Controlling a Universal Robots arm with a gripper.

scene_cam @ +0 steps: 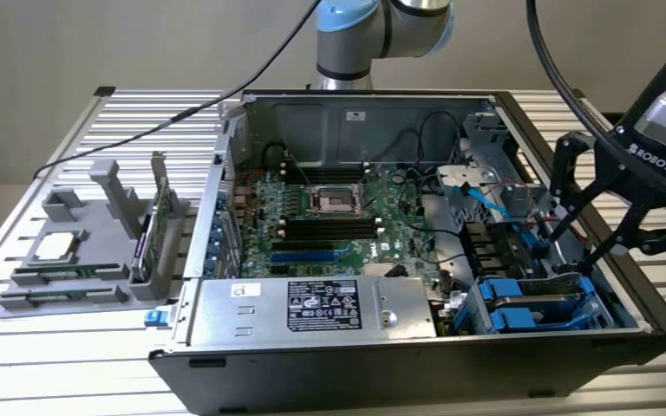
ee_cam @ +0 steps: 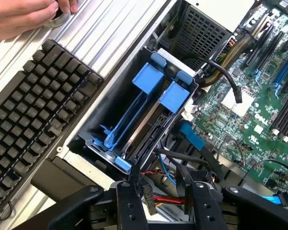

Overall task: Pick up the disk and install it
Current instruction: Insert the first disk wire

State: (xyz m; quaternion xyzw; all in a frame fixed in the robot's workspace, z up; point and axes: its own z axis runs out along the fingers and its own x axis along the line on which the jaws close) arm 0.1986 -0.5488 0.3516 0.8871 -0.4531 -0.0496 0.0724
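Since disk (ee_cam: 148, 79) sits slotted in drive bay (ee_cam: 116, 103) just below claw (ee_cam: 165, 189), fingers (ee_cam: 128, 203) stand apart and empty, blue carrier tabs (ee_cam: 176, 97) facing them.

White "ROBOTIQ" on black body of gripper (scene_cam: 571, 247). Power supply label (scene_cam: 336, 305): print too small to read. "DELL" legible on motherboard.

The disk (scene_cam: 536, 301) sits inside the computer case (scene_cam: 310, 381) (exterior view's right end), a keyboard (ee_cam: 33, 120) beside the case.
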